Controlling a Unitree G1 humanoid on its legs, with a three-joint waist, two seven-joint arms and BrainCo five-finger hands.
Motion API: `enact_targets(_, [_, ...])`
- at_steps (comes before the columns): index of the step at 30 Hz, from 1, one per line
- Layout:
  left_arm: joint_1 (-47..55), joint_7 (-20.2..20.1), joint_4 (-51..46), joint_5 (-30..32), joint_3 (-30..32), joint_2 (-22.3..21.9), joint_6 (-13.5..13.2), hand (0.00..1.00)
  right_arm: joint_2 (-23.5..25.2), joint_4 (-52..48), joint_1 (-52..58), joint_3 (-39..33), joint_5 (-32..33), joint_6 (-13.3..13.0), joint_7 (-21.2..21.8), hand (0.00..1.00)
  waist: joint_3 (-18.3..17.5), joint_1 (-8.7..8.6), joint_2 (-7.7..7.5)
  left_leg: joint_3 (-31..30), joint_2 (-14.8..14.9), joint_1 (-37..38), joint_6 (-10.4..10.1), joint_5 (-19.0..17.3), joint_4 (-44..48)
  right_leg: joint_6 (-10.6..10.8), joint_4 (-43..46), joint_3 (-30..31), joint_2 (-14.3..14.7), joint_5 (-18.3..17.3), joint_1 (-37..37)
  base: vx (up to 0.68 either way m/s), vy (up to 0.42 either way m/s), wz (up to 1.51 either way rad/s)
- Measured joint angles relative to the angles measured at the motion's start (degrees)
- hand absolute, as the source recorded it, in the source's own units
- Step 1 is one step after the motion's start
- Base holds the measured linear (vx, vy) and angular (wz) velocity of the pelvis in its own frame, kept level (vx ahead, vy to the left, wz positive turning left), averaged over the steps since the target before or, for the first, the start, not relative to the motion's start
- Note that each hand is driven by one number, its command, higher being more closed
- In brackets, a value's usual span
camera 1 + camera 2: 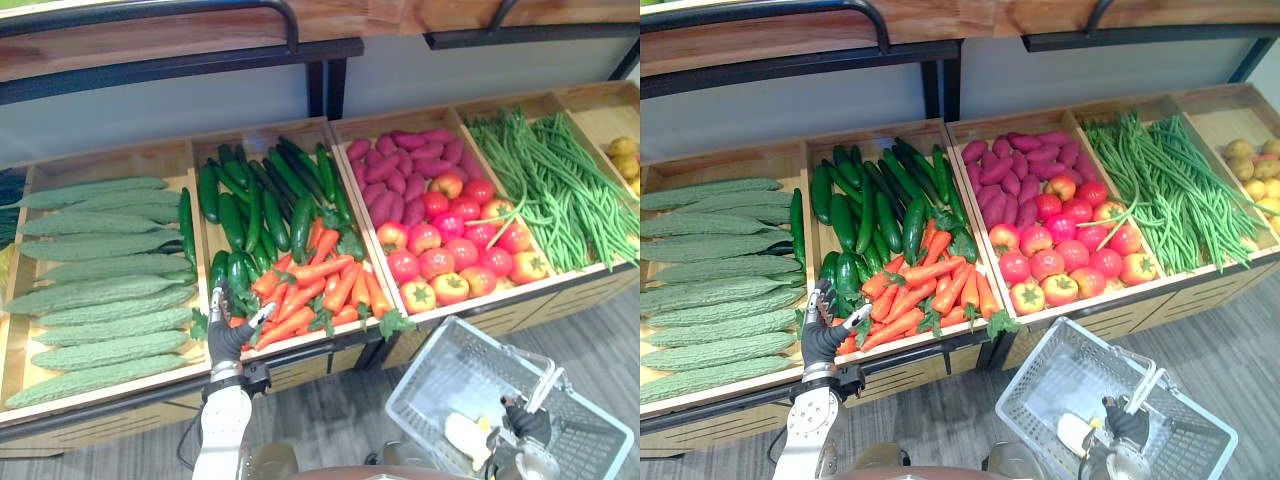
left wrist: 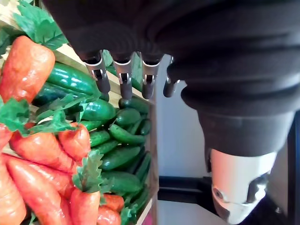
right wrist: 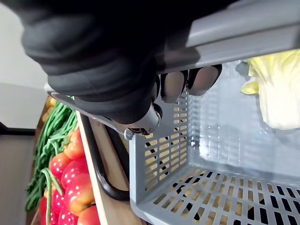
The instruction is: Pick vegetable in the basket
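Hovering left hand [image 1: 232, 335] open beside carrots [image 1: 330, 285], right hand [image 1: 527, 422] gripping basket [image 1: 425, 385]

Left to right along the stand [image 1: 570, 292]: gourds [image 1: 100, 290] in the first bin, then cucumbers [image 1: 255, 195] at the back with carrots [image 1: 315, 290] in front. Next bin over, sweet potatoes [image 1: 400, 165] behind tomatoes [image 1: 450, 245], then beans [image 1: 550, 180], and potatoes [image 1: 625, 160] way off at the right end. Out front and lower down, by the tomatoes, a basket [image 1: 440, 375] with a cabbage [image 1: 465, 438] in it. Left hand [image 1: 228, 335] at the front edge of the carrots, right hand [image 1: 527, 420] wrapped round the basket's handle.
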Motion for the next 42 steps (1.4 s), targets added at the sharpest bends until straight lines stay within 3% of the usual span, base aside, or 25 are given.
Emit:
enact_targets(7, [-8.8,-1.5,6.3,10.0,-2.7,6.6,0.2,0.00,-0.1,0.5,-0.7,-0.1,-0.1,0.0,1.9,1.00,-1.7,-1.81,-0.19,1.5,-1.1,2.6,0.3,6.0,-10.0,-0.4,-6.0,1.4,-0.1,3.9,0.5,-0.03,0.014,-0.03])
enact_targets(12, [-14.6,-4.6,16.3,19.5,-5.2,10.5,2.0,0.00,-1.2,4.9,-4.2,-0.4,-0.4,-0.1,3.9,1.00,-1.9,-4.56,-0.22,1.5,-1.9,2.7,0.3,10.4,-15.6,-0.9,-8.2,2.3,0.1,5.9,-1.1,-0.12,-0.002,-0.02])
enact_targets(14, [-16.6,-5.4,20.7,22.9,-5.1,11.6,2.7,0.00,-1.9,6.8,-5.9,-0.6,-0.9,-0.1,4.4,1.00,-2.0,-5.06,0.26,1.7,-1.9,3.7,0.4,12.4,-18.1,-0.9,-9.3,2.5,0.3,7.1,-1.5,-0.08,0.001,-0.06])
enact_targets(15, [-18.0,-6.3,23.9,25.3,-5.1,12.7,3.4,0.00,-2.2,8.0,-6.8,-0.8,-1.3,-0.1,4.5,1.00,-2.0,-6.15,0.67,1.8,-1.9,4.0,0.4,13.5,-19.6,-0.8,-10.2,2.6,0.5,8.2,-1.5,-0.10,-0.005,-0.09])
enact_targets(22, [-22.9,-7.5,33.9,37.4,-4.8,16.1,6.7,0.00,-4.3,8.2,-7.8,-1.0,-1.4,-0.1,6.6,1.00,-0.9,-7.82,2.82,3.4,-1.8,2.2,0.2,16.2,-23.1,-0.1,-12.8,4.9,0.9,11.8,-4.9,-0.13,0.007,-0.16])
enact_targets(26, [-29.2,-7.1,35.3,43.0,-4.9,18.3,7.6,0.00,-5.2,7.7,-8.3,-1.0,-1.3,-0.3,6.9,1.00,2.0,-7.92,2.59,3.7,-1.9,-0.6,0.0,17.1,-23.2,0.1,-13.2,5.5,0.9,13.1,-7.8,-0.08,-0.003,-0.07])
enact_targets(31, [-36.3,-3.7,35.3,43.6,-5.0,21.3,8.0,0.00,-5.5,7.0,-9.0,-0.8,-1.2,-0.9,6.7,1.00,4.8,-9.11,2.15,4.3,-2.0,-4.0,0.3,18.2,-23.2,0.0,-13.1,5.8,0.9,14.2,-11.3,-0.01,-0.011,-0.05])
enact_targets(42, [-43.8,-1.1,35.4,43.5,-7.4,21.1,8.8,0.00,-5.0,6.5,-10.2,1.6,1.0,-2.8,6.0,1.00,8.1,-9.16,1.98,5.2,-2.1,-5.6,0.3,18.1,-22.3,0.0,-12.6,6.8,0.9,14.0,-13.2,0.03,-0.005,-0.05])
